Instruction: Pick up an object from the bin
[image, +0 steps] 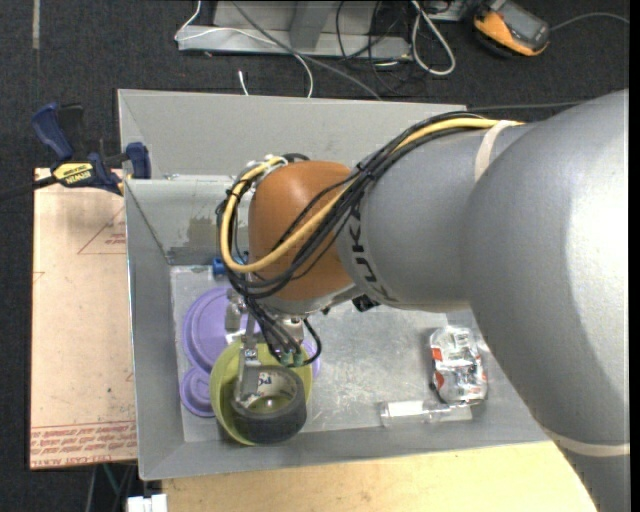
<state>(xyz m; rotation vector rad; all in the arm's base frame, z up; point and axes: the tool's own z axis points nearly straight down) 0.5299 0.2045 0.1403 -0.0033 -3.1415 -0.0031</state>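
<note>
The cup (228, 405) lies left of the packet (457, 365).

Big grey arm (520, 260), black KUKA lettering (352, 262). Rounded orange cover (295, 230) at wrist. Yellow, black cables (430, 128) loop over it. Small grey gripper (262, 375) beneath.

Bright, even light; soft shadow under arm (540, 260), perhaps overhead source.

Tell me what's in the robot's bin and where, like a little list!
bin: grey metal
yellow-green cup: lower left corner
gripper: down at the cup's mouth
purple plastic pieces: left side, beside the cup
crumpled white-and-red packet: right side
clear strip: near the lower wall, beside the packet
</note>
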